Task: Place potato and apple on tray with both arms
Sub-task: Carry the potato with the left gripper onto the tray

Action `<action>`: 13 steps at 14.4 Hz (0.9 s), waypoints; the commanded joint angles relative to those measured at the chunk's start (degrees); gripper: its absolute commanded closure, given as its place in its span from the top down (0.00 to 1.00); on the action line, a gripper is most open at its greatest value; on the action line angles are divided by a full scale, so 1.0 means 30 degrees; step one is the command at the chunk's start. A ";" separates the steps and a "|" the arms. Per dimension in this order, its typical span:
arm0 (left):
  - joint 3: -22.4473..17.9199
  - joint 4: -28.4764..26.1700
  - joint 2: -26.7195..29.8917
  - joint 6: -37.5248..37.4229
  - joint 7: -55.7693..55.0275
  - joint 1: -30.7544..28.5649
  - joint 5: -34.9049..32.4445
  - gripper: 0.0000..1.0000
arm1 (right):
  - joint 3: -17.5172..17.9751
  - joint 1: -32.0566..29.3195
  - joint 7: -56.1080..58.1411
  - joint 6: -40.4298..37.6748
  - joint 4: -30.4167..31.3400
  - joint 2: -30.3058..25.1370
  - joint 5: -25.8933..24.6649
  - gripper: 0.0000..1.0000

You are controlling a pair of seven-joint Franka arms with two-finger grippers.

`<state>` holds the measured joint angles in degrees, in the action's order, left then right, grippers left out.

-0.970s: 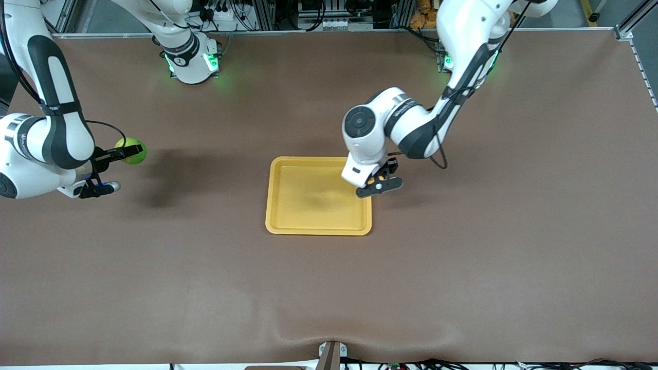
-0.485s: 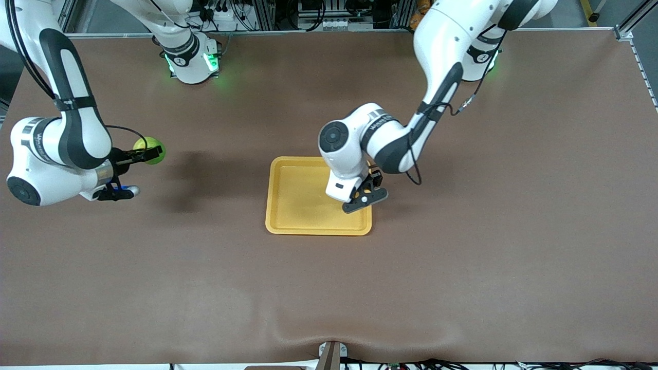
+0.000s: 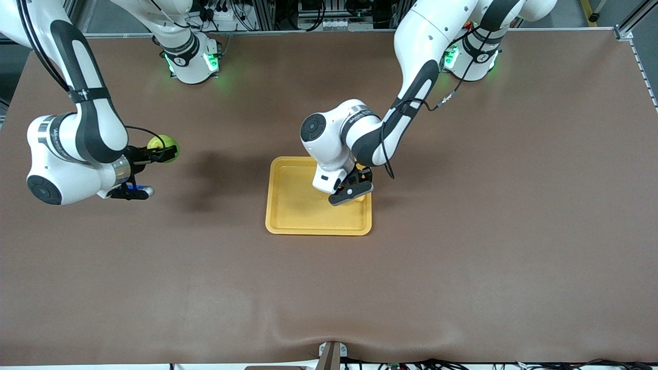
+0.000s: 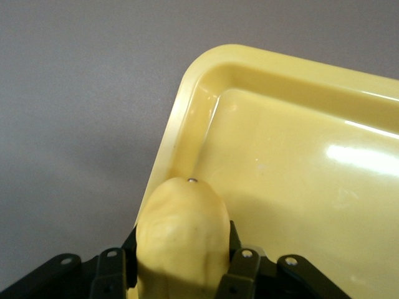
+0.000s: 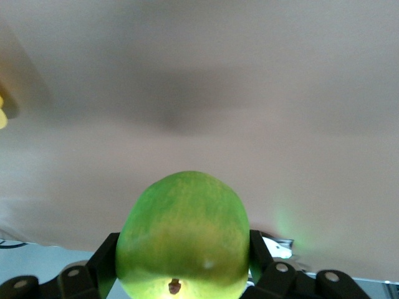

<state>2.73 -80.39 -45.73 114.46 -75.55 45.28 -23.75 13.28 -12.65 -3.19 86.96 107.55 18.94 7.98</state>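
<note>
**Potato carried in over tray; apple approaching**

Potato, oblong and yellow-tan, is pinched by the left gripper, which has moved inward over the flat yellow-orange plastic tray. Release is next. Round green apple, clamped in the right gripper, has advanced toward the tray, over bare table.
</note>
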 commanded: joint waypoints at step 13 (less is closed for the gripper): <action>-0.0675 0.0634 -0.0024 -0.0420 -0.0687 0.0816 -0.1107 1.00 | 0.0754 0.2722 -0.5554 0.2797 -0.0255 0.0132 0.1791 0.00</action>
<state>1.36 -79.11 -47.78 114.48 -77.01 46.99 -26.09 14.30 -4.88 -17.12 93.95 107.09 19.02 11.66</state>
